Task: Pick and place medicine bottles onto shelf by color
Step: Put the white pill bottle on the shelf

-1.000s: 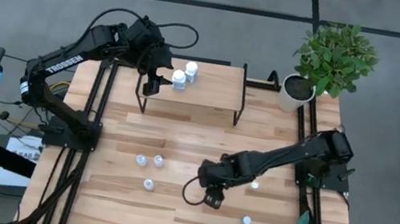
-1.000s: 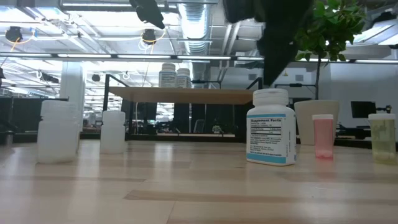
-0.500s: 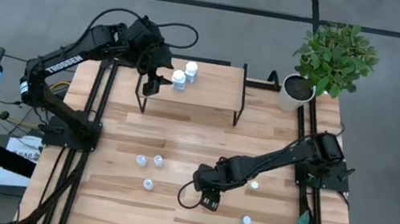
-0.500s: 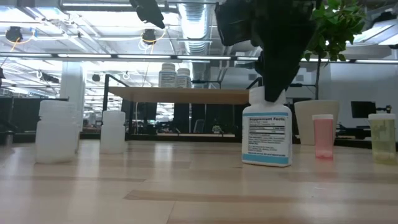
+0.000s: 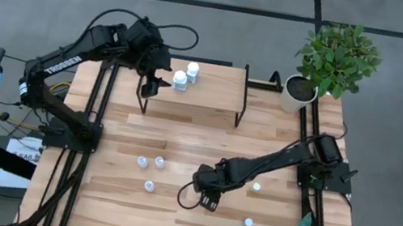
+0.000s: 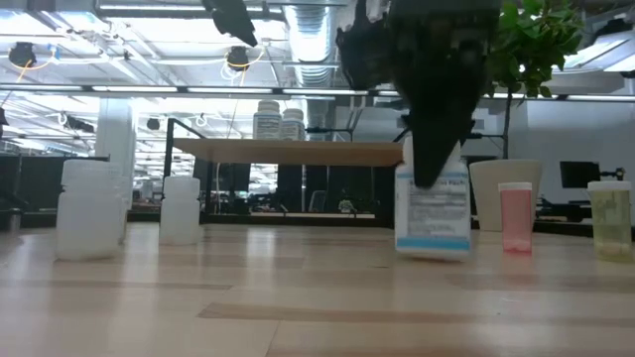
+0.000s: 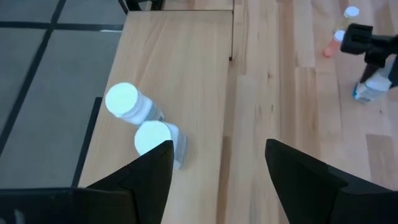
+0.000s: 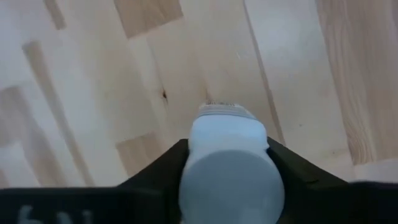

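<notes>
Bottle (image 8: 229,163) pinched between the right claw's (image 8: 227,171) fingers (image 8: 157,172), one dark finger against each side of its white body, cap toward the wrist camera. Seen in the low view as a labelled white bottle (image 6: 433,203) under that claw (image 6: 433,149), tilted a little, base at or just off the bench (image 6: 298,307); contact with the wood not clear. From above, right claw (image 5: 206,197) low over the front middle of the bench (image 5: 181,138), arm stretched in from the right edge.

Left claw (image 7: 217,171) partly open, holding nothing, poised above the shelf (image 7: 186,74). From above, placed at the shelf's (image 5: 213,90) left end (image 5: 153,84). Two white bottles (image 7: 144,121) upright on the shelf top, touching each other, just beside that claw.

Three small pale bottles (image 5: 149,170) loose on the bench left of the right claw, near one another. Two more small bottles (image 5: 252,204) to its right, apart. Pink bottle (image 6: 515,216) and yellowish bottle (image 6: 609,220) upright at the low view's right.
</notes>
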### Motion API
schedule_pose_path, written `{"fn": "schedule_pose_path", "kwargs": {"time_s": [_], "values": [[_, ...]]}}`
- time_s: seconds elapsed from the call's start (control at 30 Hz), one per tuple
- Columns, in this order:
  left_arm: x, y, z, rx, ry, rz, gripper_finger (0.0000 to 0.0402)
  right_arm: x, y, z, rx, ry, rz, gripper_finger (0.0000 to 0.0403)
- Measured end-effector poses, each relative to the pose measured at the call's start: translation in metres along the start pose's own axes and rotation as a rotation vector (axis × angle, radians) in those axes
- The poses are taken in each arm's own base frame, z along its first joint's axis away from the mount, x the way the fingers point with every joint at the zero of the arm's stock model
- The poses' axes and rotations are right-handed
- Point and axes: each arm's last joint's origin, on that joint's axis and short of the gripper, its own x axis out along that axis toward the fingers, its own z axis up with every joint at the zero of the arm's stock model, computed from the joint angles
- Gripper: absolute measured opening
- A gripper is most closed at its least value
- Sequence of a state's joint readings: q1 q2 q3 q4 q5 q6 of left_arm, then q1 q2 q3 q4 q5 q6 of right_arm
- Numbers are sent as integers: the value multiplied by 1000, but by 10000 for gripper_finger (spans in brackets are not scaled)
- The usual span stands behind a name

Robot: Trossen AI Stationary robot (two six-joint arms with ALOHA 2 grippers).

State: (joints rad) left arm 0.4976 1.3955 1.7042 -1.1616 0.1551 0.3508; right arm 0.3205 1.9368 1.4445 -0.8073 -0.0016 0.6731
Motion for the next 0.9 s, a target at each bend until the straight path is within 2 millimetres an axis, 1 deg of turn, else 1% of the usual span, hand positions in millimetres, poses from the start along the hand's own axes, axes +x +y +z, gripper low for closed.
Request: {"fn": "schedule_pose_path", "kwargs": {"time_s": [0.07,0.13,0.27,0.33,0.47,0.6,0.63,0.7,0.9], "values": [[-6,-2,-2,-4,0,-3,242,-9,-2,2,8,-13,16,163],[-12,-5,-4,-4,-15,0,242,-24,-7,5,24,-38,51,163],[-28,-9,-7,2,-50,9,242,-65,-21,19,30,-129,88,163],[-35,-11,-9,3,-69,15,242,-88,-30,30,35,-218,95,163],[-42,-13,-11,-11,-87,20,242,-130,-56,55,54,-390,53,163],[-42,-13,-11,-21,-81,15,242,-160,-89,82,57,-513,-22,163],[-41,-13,-11,-22,-78,15,242,-165,-97,89,55,-528,-37,163],[-38,-13,-10,-20,-72,9,242,-170,-114,103,58,-521,-77,163],[-31,-12,-9,-14,-50,2,242,-165,-159,142,50,-387,-151,164]]}}
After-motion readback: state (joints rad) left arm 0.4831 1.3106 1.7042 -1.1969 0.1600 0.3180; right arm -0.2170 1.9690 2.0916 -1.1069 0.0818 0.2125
